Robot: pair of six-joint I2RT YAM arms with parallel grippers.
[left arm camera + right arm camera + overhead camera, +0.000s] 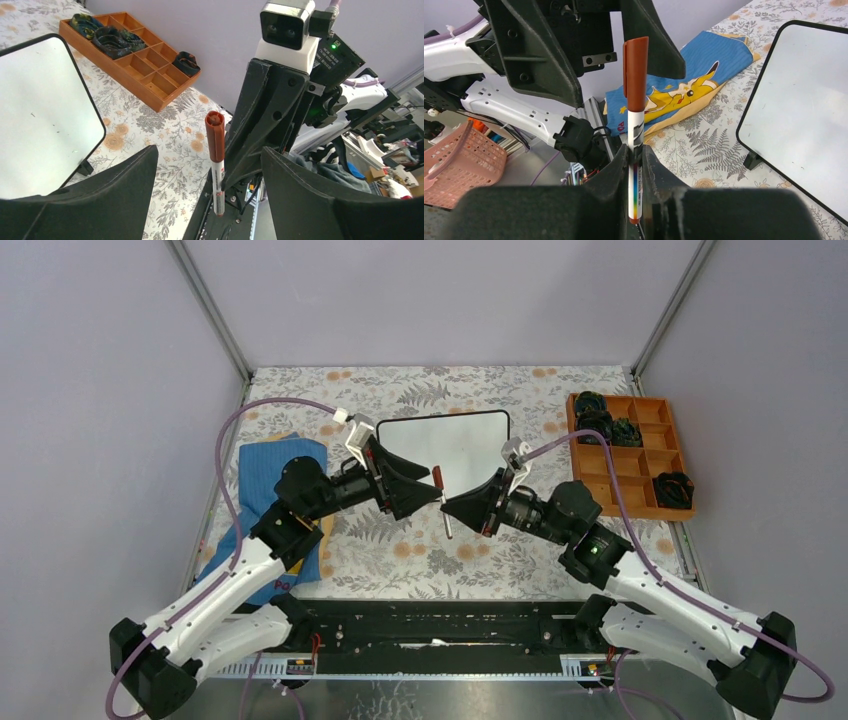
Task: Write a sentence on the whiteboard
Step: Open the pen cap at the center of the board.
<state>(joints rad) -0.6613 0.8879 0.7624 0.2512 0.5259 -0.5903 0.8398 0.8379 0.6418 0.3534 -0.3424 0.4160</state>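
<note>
Uncapping: right gripper (635,155) pinches the white marker pen (636,125); spread left gripper (210,150) should next clamp its red-brown cap (636,70).

Pretty clearly a robotics lab cell, not anyone's home. The left arm (230,580) and right arm (660,590) are bolted to a black rail (440,635) at the table edge. They're boxed in by plain lilac panels (100,390) on aluminium posts (215,315), with purple cables (225,450) looping off the wrists. A camera module (287,25) sits on the wrist facing the left gripper (209,150) and its jaws, and there's a pile of clutter (370,172) off to their right. Beyond the right gripper (635,155) jaws, lower left, is a pink basket (464,165). The floral tablecloth (430,550) under both sets of jaws and the Pikachu cloth (684,90) are homey bits, but they sit inside the rig.
</note>
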